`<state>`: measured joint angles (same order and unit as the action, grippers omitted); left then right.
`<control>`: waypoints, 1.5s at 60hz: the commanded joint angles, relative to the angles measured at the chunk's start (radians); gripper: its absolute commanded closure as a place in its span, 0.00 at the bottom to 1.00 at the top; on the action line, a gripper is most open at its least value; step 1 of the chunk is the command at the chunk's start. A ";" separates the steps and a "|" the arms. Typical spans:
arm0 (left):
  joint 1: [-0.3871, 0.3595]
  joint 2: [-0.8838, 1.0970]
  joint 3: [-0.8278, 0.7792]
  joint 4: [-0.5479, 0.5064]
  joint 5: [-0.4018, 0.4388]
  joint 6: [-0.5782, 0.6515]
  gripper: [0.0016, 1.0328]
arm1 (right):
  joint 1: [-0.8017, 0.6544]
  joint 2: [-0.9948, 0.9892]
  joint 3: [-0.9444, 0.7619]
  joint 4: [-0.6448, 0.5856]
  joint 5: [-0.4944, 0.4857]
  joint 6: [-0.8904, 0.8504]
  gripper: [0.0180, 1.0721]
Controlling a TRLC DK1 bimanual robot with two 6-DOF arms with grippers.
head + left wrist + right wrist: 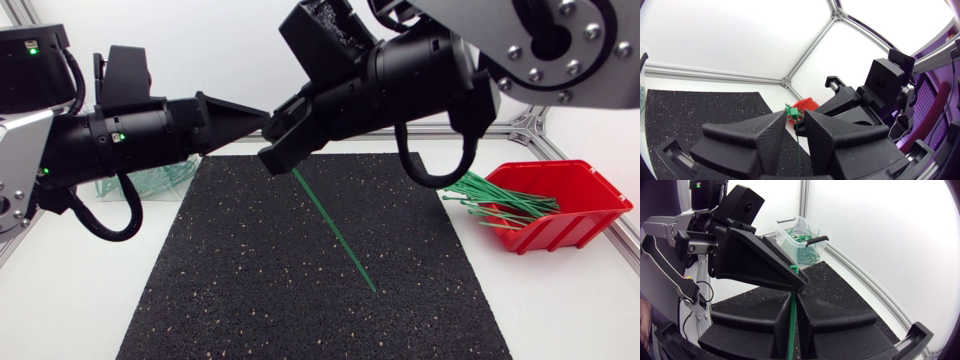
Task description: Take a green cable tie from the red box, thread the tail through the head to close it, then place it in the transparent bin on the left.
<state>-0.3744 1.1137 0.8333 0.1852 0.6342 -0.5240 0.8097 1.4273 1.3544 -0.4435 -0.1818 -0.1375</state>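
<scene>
Jaws: right gripper (792,300) pinched on the green cable tie (335,230) strap, tail slanting toward 5 o'clock over the mat (250,280); left gripper (797,117) nipped on its head, apparently steadying it for threading. Loop not yet closed. At 9 o'clock, transparent bin (790,230).

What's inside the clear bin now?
A tangle of green cable ties lies in the transparent plastic bin, seen from the right wrist; overhead, the left arm covers most of it.
</scene>
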 commanded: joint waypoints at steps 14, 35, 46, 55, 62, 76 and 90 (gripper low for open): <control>-0.004 0.009 -0.019 0.016 -0.001 -0.018 0.91 | -0.006 0.007 -0.028 0.015 0.010 0.024 0.88; 0.042 0.000 -0.016 0.007 0.039 0.012 0.96 | -0.023 -0.018 -0.044 0.006 0.007 0.009 0.48; 0.106 0.026 -0.002 -0.016 0.194 0.091 0.96 | -0.101 -0.047 -0.055 -0.046 -0.122 -0.054 0.47; 0.134 0.057 -0.002 -0.062 0.295 0.234 0.96 | -0.153 -0.053 -0.089 -0.087 -0.254 -0.122 0.47; 0.137 0.077 -0.017 -0.075 0.351 0.320 0.96 | -0.176 -0.048 -0.123 -0.104 -0.338 -0.175 0.47; 0.098 0.081 -0.037 -0.093 0.415 0.409 0.96 | -0.187 -0.021 -0.155 -0.101 -0.444 -0.234 0.47; 0.060 0.074 -0.053 -0.101 0.460 0.426 0.97 | -0.176 0.044 -0.123 -0.092 -0.507 -0.254 0.48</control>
<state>-0.3019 1.1809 0.8028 0.0853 1.0706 -0.1242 0.6312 1.4376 1.2247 -0.5426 -0.6716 -0.3687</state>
